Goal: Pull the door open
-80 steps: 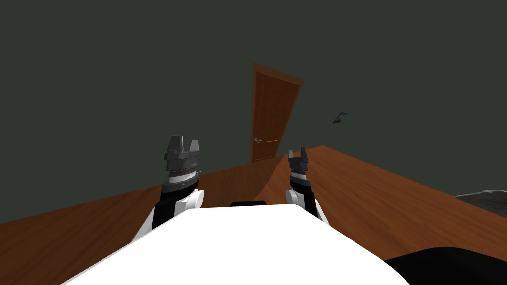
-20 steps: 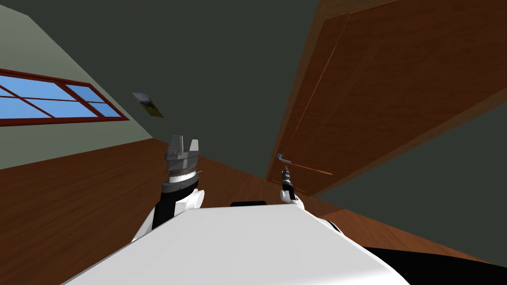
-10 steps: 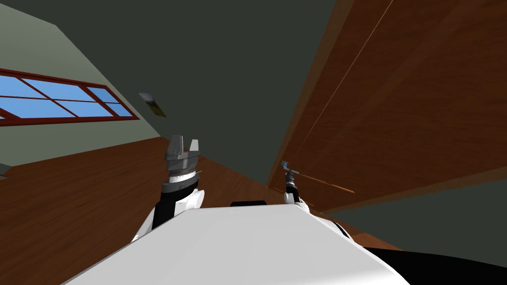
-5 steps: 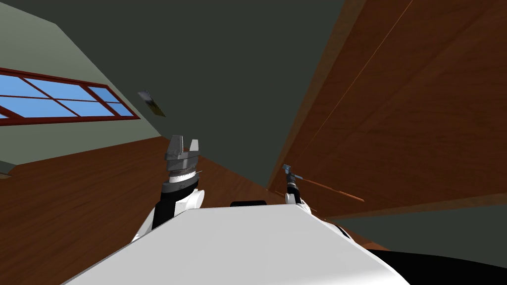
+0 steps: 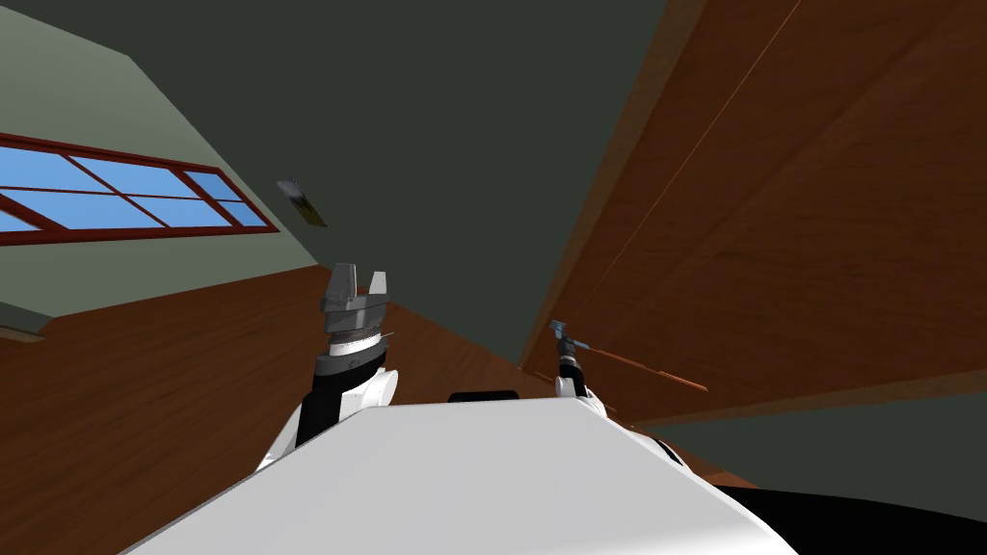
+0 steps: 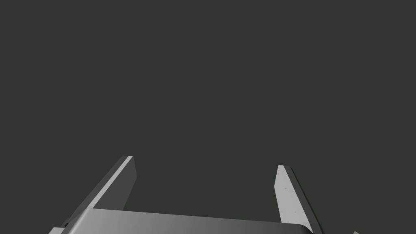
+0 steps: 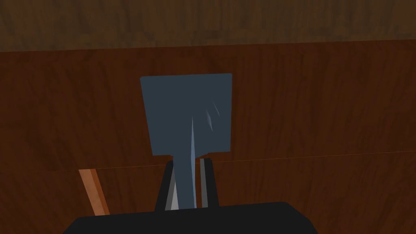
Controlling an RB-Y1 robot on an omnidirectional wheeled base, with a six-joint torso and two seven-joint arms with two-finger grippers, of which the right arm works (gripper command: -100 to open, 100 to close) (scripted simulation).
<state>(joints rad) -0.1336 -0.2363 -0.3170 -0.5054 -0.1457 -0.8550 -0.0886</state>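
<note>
So you've got the right gripper [image 7: 189,162] clamped on the blue-grey handle [image 7: 186,122] near the latch edge of the brown door [image 5: 819,193], left gripper [image 6: 205,161] open and idle, so the grasp looks done and next you'd want a steady pull back along the hinge arc.

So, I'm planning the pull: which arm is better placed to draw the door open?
Right. The right gripper is shut on the blue-grey door handle of the brown door; the left gripper stands open, apart from it.

The door [image 5: 819,193] is cut off top and right; its handle [image 7: 187,113] (inside the right tool [image 7: 188,163]) is half hidden.
</note>
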